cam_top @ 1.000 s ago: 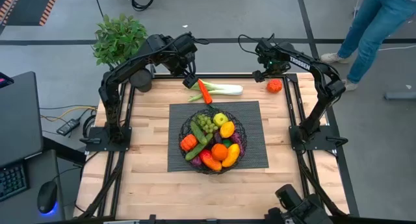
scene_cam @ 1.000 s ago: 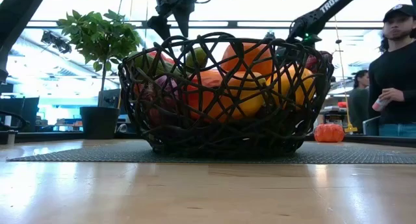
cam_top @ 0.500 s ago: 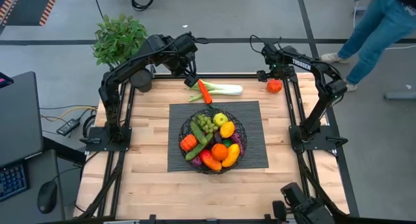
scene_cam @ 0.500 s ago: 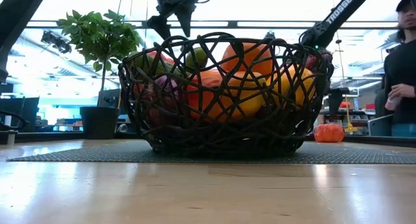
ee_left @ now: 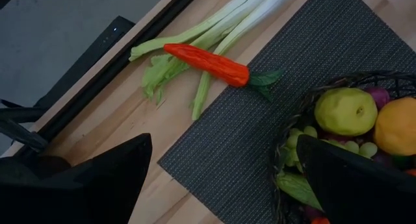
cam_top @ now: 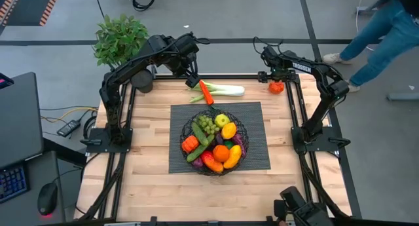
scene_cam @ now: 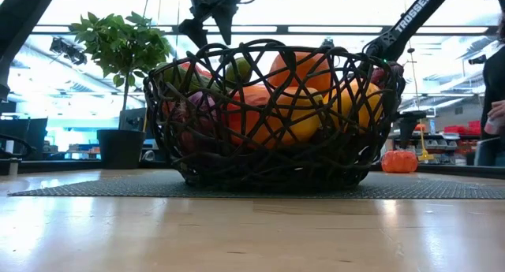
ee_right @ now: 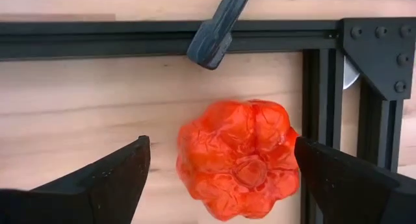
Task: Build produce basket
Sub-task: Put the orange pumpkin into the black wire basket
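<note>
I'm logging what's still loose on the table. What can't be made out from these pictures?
- Low view: the basket blocks the leek and carrot behind it.
- High view: the right tool partly covers the orange pumpkin.
- Low view: the person is cut off by the edge.

1 basket (cam_top: 214,146); 1 leek (cam_top: 222,90); 1 carrot (cam_top: 205,92); 1 red pumpkin (cam_top: 276,87); 1 potted plant (cam_top: 120,39)
</note>
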### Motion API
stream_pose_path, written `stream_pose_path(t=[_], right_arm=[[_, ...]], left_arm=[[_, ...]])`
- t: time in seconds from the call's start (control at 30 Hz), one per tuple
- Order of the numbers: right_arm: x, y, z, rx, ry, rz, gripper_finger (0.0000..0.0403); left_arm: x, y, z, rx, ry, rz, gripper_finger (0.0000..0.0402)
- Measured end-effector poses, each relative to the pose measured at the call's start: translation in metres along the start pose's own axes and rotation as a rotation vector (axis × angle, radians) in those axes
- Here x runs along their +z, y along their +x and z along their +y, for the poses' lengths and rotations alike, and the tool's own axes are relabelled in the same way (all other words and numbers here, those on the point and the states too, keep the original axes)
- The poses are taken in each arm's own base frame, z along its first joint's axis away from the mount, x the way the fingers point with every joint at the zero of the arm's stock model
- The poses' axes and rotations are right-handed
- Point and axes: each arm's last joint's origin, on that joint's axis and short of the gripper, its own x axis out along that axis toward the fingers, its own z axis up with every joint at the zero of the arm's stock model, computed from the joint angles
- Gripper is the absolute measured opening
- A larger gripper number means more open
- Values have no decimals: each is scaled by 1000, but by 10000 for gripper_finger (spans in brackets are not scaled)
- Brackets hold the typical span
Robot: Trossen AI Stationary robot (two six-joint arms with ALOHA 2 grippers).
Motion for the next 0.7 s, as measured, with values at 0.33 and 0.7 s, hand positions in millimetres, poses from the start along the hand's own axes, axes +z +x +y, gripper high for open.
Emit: stream_pose_path(t=[0.33, 0.7], right_arm=[[-8, 7, 3, -46, 47, -22, 384], [-21, 16, 5, -88, 62, -30, 366]], left_arm=[[0, 0, 0, 1, 39, 3, 389], [0, 0, 0, 1, 56, 4, 389]])
